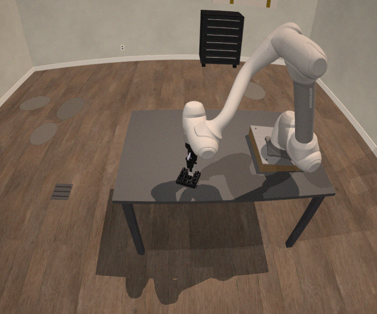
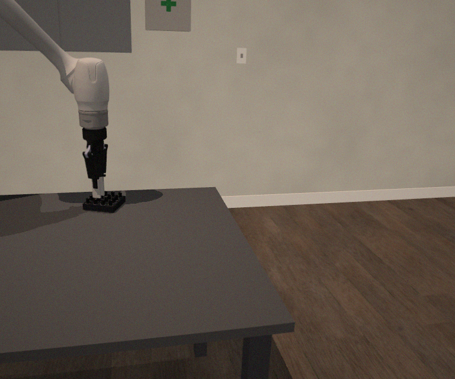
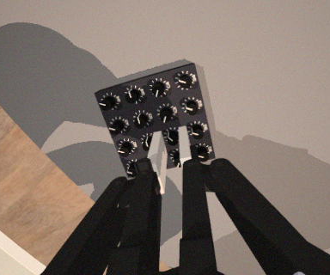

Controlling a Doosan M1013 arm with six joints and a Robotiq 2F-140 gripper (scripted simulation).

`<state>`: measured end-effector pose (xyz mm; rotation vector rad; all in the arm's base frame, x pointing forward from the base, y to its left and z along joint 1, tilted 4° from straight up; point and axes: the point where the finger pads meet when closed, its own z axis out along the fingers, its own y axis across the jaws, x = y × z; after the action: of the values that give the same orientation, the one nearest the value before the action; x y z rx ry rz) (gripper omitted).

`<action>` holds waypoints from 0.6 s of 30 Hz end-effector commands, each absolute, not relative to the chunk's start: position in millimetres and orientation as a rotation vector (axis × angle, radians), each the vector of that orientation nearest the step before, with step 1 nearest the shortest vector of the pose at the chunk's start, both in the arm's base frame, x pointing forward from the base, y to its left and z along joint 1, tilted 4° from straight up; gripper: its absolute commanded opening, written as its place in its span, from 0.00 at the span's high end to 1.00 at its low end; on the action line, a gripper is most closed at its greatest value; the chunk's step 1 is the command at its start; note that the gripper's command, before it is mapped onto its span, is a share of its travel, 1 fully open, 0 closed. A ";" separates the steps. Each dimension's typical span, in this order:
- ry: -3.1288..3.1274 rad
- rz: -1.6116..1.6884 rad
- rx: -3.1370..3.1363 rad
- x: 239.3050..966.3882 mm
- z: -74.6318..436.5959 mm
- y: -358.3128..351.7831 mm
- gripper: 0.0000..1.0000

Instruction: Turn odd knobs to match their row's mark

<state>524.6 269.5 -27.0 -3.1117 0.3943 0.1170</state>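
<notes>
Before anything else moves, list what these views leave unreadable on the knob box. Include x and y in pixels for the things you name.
- Wrist: one finger (image 3: 157, 148) partly covers a knob (image 3: 146, 141); its full mark ring is hidden.
- Wrist: the near-left corner knob (image 3: 131, 167) is partly behind the gripper.
- Top, exterior: knob lines on the box (image 1: 187, 185) (image 2: 98, 208) are too small.
- Wrist: printed names are too blurred.

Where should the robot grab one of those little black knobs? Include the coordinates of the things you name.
Probably by the sides of its round cap. The tool (image 1: 191, 172) (image 2: 98, 196) (image 3: 172, 141) should come straight down from above, because each knob stands upright on the knob box (image 1: 188, 178) (image 2: 101, 206) (image 3: 153, 102), with neighbours close around it.
</notes>
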 end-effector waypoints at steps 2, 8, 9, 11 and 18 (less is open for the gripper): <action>0.394 0.117 -3.111 524.4 -30.0 269.6 0.88; 0.394 0.117 -3.111 524.2 -33.2 269.6 0.88; 0.394 0.117 -3.111 524.1 -33.8 269.7 0.88; 0.394 0.117 -3.111 524.0 -34.9 269.7 0.88; 0.394 0.117 -3.111 523.9 -36.2 269.7 0.88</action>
<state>523.9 269.6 -36.2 -3.1117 0.3943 0.1170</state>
